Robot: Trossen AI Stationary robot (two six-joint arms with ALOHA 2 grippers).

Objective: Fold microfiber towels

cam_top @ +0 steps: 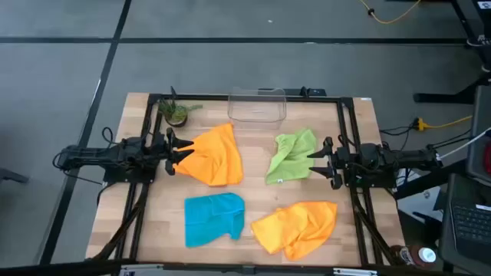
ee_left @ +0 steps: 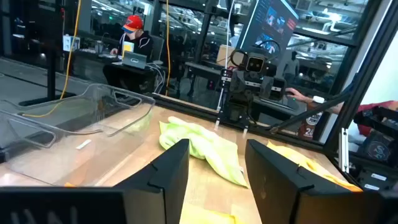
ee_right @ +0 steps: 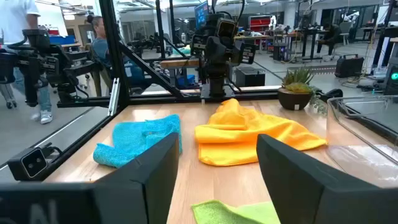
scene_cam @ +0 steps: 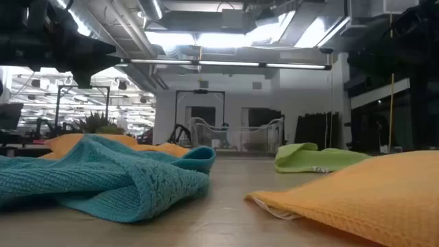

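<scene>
Wooden table (cam_top: 253,192), four crumpled bright towels (cam_top: 217,155)

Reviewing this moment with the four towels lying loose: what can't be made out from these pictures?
- Low view: both grippers show only as dark shapes; the teal towel hides most of one orange towel behind it.
- High view: the label on the green towel is too small to read.
- Left wrist view: the plastic bin is cut off by the picture's edge.

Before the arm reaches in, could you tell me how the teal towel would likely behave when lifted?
The teal towel lies rumpled in soft folds, so it would probably droop limply. Its open knit looks thin, so probably light. That textured weave seems unlikely to slip.
</scene>
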